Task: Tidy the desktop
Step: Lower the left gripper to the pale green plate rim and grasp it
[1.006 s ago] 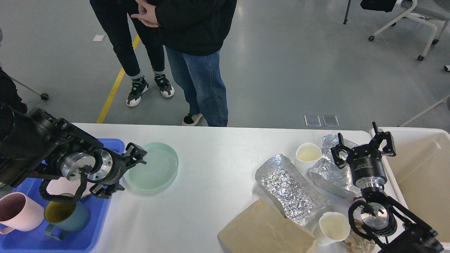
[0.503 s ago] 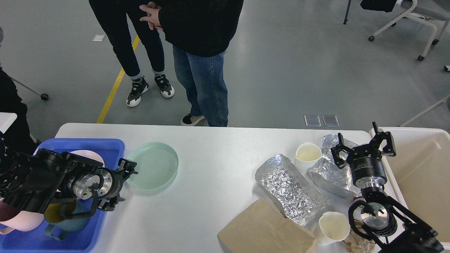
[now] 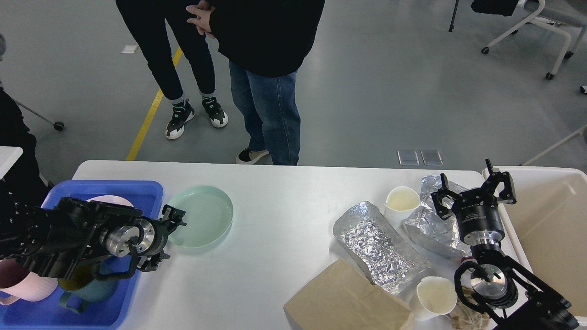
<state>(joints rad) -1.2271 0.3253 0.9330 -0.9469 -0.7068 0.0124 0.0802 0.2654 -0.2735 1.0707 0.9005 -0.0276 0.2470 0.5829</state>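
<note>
Desktop, large white matte tabletop [image 3: 284,256] | left gripper [image 3: 170,238] low at the left end, fingers seen end-on, opening can't tell, nothing visibly held | pale green round plate [image 3: 202,215] just right of it, near rim closest, blue plastic tray [image 3: 146,190] to the plate's left | right gripper [image 3: 472,197] spread wide, empty, over crumpled silver foil [image 3: 431,224] | left arm nearer the plate.

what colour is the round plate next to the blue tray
Pale mint green; the round shallow plate lies on the white desktop, seen best in the head view.
</note>
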